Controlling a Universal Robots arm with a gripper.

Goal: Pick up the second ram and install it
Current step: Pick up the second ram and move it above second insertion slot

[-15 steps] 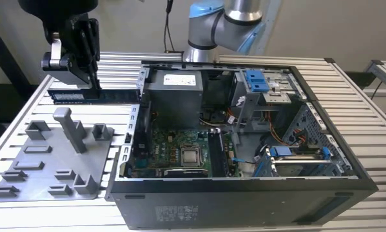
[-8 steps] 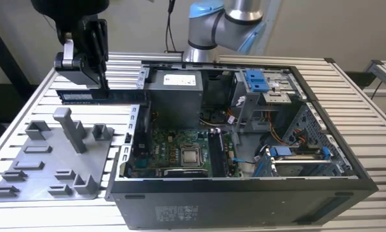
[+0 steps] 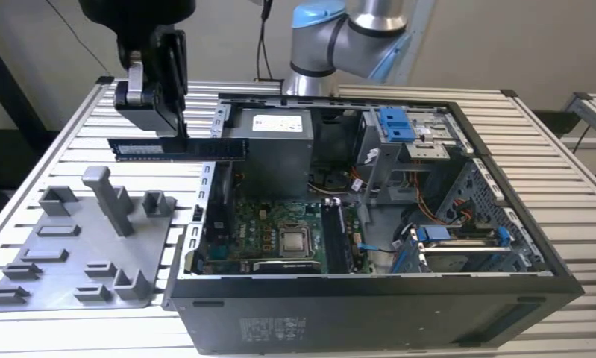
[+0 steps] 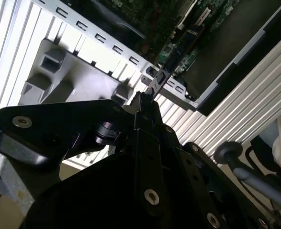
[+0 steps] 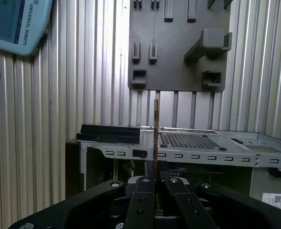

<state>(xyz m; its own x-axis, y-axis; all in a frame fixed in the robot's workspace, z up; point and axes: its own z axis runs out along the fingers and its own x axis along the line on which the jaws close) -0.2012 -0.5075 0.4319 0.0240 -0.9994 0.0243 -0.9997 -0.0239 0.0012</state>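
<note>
In the exterior view my gripper hangs above the table's back left, shut on the second ram. The ram is a long dark blue-green stick with a pale label, held level and on edge, with one end over the open computer case's left wall. Below it lies the grey holder plate with upright posts. In the first wrist view the ram shows edge-on as a thin line rising from between the fingers. In the second wrist view the gripper clamps the ram, which points toward the case.
The case lies open with its motherboard facing up, a power supply at the back and blue drive brackets on the exterior view's right. The slatted table surrounds it. The arm's base stands behind the case.
</note>
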